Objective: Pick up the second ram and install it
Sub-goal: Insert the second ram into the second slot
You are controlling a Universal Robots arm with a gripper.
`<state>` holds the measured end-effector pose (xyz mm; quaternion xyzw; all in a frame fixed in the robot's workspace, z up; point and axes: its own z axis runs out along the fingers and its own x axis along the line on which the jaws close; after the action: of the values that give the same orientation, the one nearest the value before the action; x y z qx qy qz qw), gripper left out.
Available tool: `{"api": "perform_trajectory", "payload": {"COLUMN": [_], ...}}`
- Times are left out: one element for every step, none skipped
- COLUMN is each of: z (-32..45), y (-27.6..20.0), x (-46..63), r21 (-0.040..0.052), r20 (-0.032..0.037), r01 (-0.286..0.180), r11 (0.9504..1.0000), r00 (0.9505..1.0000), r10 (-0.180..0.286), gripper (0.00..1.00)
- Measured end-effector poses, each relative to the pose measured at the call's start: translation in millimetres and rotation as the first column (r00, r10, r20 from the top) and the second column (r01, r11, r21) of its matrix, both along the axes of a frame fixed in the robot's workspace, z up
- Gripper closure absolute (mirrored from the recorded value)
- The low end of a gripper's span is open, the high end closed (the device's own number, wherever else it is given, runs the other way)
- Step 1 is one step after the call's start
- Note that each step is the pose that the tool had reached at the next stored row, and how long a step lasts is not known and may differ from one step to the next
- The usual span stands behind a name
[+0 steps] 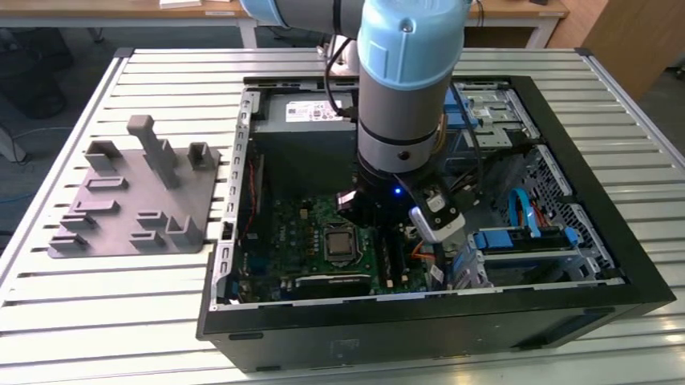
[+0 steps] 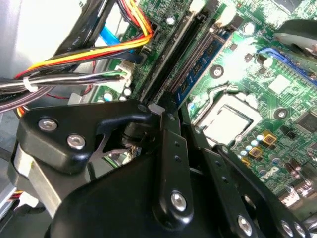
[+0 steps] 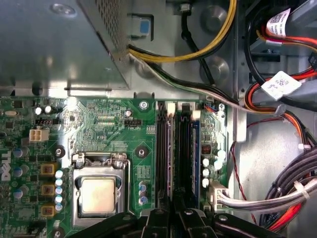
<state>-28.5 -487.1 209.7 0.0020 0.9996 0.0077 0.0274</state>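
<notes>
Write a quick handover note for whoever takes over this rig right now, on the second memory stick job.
Hand: down inside the computer case, right over the memory slots; nearly shut.
Memory stick: cannot tell whether it is in the hand or a slot.
Done: hand is at the slots.
Left: confirm the stick is seated.

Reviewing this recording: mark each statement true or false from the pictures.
1. The arm reaches down into the open computer case. True.
2. The gripper hangs over the memory slots. True.
3. The grey fixture plate lies inside the case. False: it lies on the slatted table, to the exterior view's left of the case.
4. The processor socket is covered by a fan. False: its metal top is bare.
</notes>
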Motion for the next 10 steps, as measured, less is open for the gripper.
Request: {"api": "perform_trajectory", "payload": {"z": [0.3, 0.9, 0.8, 0.7, 0.3, -0.3, -1.1, -2.0, -3.0, -4.5], "y": [-0.1, -0.3, -0.3, -0.3, -0.3, -0.3, -0.3, -0.4, -0.4, -0.3], "x": [0.0, -0.1, -0.1, -0.1, -0.2, -0.2, -0.2, -0.2, -0.2, -0.2], "r21": [-0.0008, -0.0021, -0.002, -0.0021, -0.0021, -0.0021, -0.0022, -0.0024, -0.0027, -0.0019], "r20": [-0.0002, -0.0007, -0.0007, -0.0008, -0.0012, -0.0018, -0.0024, -0.0031, -0.0037, -0.004], "r01": [0.0, 0.0, 0.0, 0.0, 0.0, 0.0, 0.0, 0.0, 0.0, 0.0], "r11": [1.0, 1.0, 1.0, 1.0, 1.0, 1.0, 1.0, 1.0, 1.0, 1.0], "r00": [1.0, 1.0, 1.0, 1.0, 1.0, 1.0, 1.0, 1.0, 1.0, 1.0], "r10": [0.0, 0.0, 0.0, 0.0, 0.0, 0.0, 0.0, 0.0, 0.0, 0.0], "gripper": [0.86, 0.86, 0.86, 0.86, 0.86, 0.86, 0.86, 0.86, 0.86, 0.86]}}
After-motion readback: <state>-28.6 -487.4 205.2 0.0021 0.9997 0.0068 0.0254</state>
